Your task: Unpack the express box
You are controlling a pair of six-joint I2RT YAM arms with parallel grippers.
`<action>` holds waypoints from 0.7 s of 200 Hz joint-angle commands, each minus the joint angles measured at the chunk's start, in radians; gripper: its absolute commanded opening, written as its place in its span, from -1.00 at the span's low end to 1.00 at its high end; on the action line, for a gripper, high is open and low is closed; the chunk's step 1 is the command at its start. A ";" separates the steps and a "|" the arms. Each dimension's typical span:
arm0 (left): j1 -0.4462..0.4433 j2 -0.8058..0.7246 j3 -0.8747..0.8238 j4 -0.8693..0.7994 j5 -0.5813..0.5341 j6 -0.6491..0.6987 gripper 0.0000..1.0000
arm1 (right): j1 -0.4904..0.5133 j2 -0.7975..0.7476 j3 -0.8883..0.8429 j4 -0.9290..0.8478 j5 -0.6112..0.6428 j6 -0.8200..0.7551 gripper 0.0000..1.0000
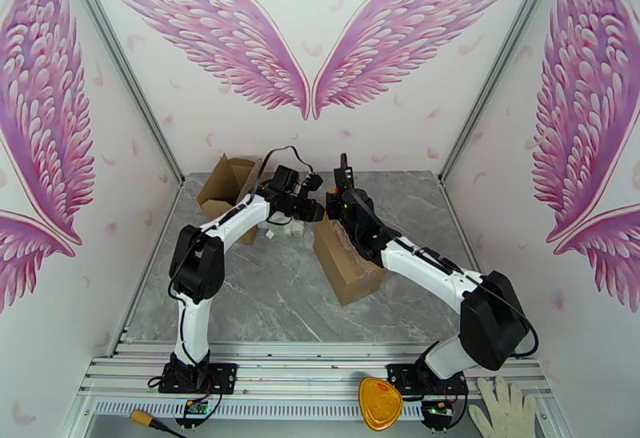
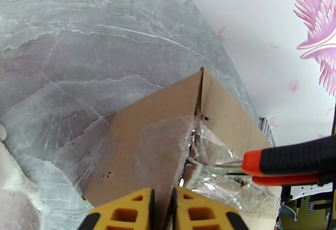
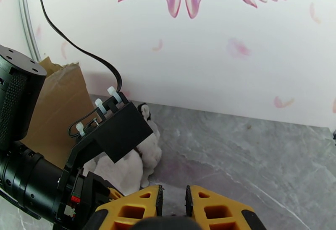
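Left gripper point(image 2: 163, 197): yellow fingers nearly together at brown cardboard box point(image 2: 155, 134) edge, hold unclear. Right gripper point(image 3: 173, 195) clamps orange-black cutter point(image 2: 290, 159); unsteadied box may shift, blade skidding.

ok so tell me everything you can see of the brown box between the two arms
The cardboard box is plain brown, oblong and closed, lying on the grey marble table. Along its seam runs clear tape, wrinkled and torn. The metal tip of an orange-and-black cutter meets that tape, and the left pincer sits at the box's far edge.
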 commanded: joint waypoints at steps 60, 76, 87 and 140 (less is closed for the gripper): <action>0.014 0.050 -0.032 -0.032 -0.123 -0.009 -0.66 | 0.026 -0.047 -0.050 -0.013 0.039 -0.055 -0.94; 0.014 0.050 -0.031 -0.034 -0.122 -0.005 -0.67 | 0.025 -0.038 -0.087 0.041 0.032 -0.084 -0.94; 0.013 0.050 -0.031 -0.036 -0.120 -0.003 -0.67 | 0.025 -0.030 -0.074 0.013 0.033 -0.103 -0.95; 0.008 0.043 -0.037 -0.045 -0.126 0.007 -0.69 | 0.025 -0.067 -0.092 -0.005 0.004 -0.111 -0.95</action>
